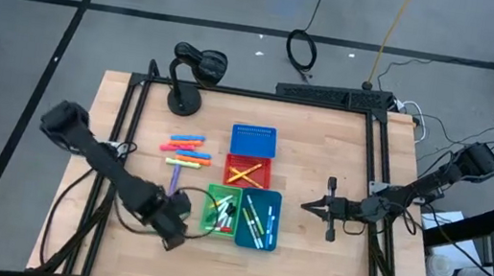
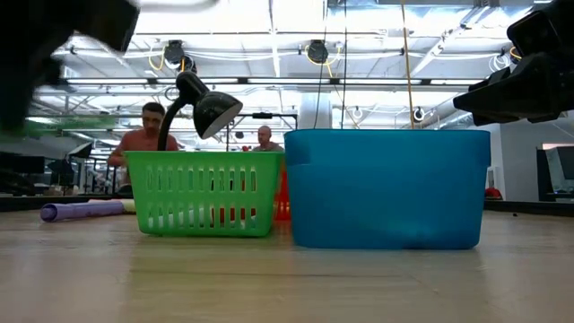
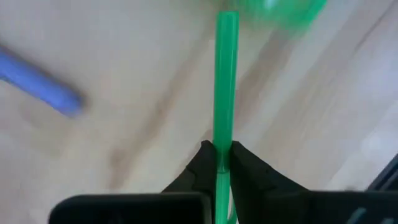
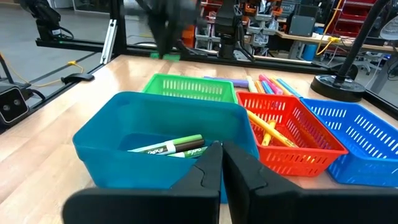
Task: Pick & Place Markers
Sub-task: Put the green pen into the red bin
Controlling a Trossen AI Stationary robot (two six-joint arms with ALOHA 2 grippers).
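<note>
Four small bins stand together near the middle of the wooden table (image 1: pixel 307 263). The blue basket (image 1: pixel 253 141) at the far end of the cluster looks empty from above. Touching its near side, the red basket (image 1: pixel 248 171) holds a few yellow and orange markers (image 1: pixel 243 171) lying crossed over each other. In front of that sit the green basket (image 1: pixel 221 210) and the teal bin (image 1: pixel 260 219) side by side; the green one holds several markers with dark and white bodies, and the teal one holds white-bodied markers with green caps (image 4: pixel 169 147), which the right wrist view shows lying on its floor. Loose markers (image 1: pixel 186 149) in orange, pink and yellow lie in a row on the table just left of the blue and red baskets, and a purple marker (image 1: pixel 174 181) lies below them, near the green basket. The left gripper (image 1: pixel 180 218) is just left of the green basket, and its fingers are pinched on a green marker (image 3: pixel 225 81) that sticks out straight ahead of them over the table, its far end pointing at the green basket's edge. The right gripper (image 1: pixel 318 207) hangs to the right of the teal bin, apart from it, with its fingers pressed together and nothing between them. A black desk lamp (image 1: pixel 191 70) stands at the far left corner of the table.
</note>
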